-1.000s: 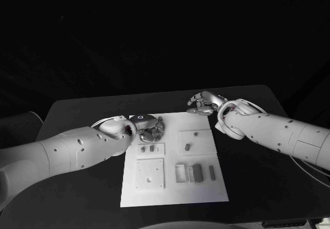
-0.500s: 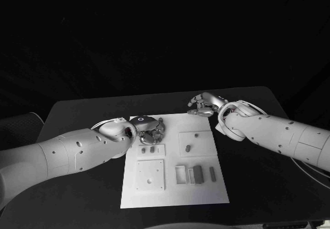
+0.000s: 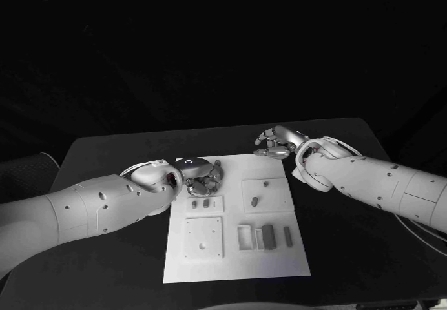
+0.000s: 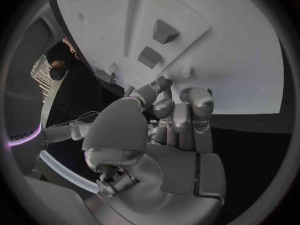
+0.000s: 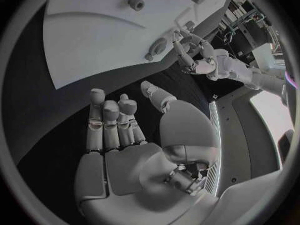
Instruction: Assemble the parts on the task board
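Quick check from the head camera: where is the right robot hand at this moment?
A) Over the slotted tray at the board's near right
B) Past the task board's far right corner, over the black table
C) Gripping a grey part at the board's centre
B: the right robot hand sits just beyond the far right corner of the task board, fingers apart and holding nothing, over the black table.

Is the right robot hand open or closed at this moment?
Open. The right robot hand holds nothing; its fingers are stretched out with the thumb apart, over the black table beside the task board.
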You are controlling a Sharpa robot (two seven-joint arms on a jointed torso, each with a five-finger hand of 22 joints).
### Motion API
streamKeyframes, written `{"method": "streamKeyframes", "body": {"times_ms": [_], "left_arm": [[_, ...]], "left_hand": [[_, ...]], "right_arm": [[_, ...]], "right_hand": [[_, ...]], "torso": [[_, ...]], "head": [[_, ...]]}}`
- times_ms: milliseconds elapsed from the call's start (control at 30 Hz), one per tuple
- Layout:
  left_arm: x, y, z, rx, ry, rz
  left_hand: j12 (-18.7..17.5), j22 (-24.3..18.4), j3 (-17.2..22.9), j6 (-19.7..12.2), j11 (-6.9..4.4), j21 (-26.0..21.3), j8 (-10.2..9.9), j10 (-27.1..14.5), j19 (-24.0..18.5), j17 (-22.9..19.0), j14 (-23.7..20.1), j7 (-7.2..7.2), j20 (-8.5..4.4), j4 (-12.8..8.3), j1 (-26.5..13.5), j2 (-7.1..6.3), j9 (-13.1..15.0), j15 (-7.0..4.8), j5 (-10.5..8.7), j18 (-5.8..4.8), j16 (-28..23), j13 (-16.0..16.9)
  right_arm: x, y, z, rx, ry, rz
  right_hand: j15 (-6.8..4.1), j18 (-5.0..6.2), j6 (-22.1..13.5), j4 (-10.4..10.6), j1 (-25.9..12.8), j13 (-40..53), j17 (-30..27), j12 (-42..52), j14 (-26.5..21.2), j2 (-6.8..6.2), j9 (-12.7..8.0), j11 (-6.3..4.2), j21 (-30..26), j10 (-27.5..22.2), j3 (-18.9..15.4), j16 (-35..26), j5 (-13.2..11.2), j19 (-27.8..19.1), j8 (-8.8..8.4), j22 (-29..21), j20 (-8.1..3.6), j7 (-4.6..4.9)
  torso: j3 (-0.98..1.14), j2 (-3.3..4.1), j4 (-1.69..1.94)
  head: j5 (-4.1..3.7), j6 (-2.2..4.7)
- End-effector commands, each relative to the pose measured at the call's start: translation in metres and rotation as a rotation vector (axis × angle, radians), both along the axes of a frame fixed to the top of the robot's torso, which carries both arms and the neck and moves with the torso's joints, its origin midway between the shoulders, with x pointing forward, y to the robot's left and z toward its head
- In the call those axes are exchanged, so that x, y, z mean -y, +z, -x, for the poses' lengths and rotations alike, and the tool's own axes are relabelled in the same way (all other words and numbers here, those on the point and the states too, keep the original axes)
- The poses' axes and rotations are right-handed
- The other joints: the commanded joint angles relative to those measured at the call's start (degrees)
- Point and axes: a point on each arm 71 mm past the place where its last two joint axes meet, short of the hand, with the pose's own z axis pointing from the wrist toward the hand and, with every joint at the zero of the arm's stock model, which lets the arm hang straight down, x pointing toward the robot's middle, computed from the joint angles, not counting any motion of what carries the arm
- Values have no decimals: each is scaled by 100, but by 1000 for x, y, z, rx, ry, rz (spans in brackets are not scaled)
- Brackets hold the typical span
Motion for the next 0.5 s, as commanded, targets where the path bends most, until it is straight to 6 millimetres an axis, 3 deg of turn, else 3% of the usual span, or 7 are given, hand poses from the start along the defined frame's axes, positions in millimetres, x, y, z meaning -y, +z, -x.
{"method": "streamKeyframes", "body": {"times_ms": [33,500], "left_arm": [[-3,4,-1,-1,3,-9],[-22,26,0,14,26,1]], "left_hand": [[24,94,13,986,-21,32,18,-50,-19,0,16,11,-31,-31,-24,39,8,-33,36,554,14,7],[23,90,27,986,-23,33,17,-43,-13,9,31,9,-34,-39,-34,24,42,-35,26,551,15,10]], "right_arm": [[0,0,0,0,9,-1],[0,0,0,0,8,0]], "right_hand": [[-44,84,-18,34,-63,-8,-5,34,-14,-3,-8,25,-26,-42,-14,38,28,2,32,41,-28,40],[-44,85,-18,36,-63,-9,-5,35,-13,-4,-8,25,-26,-42,-12,39,29,3,33,42,-29,40]], "torso": [[-5,1,2],[-8,-3,8]], "head": [[8,11],[28,7]]}}
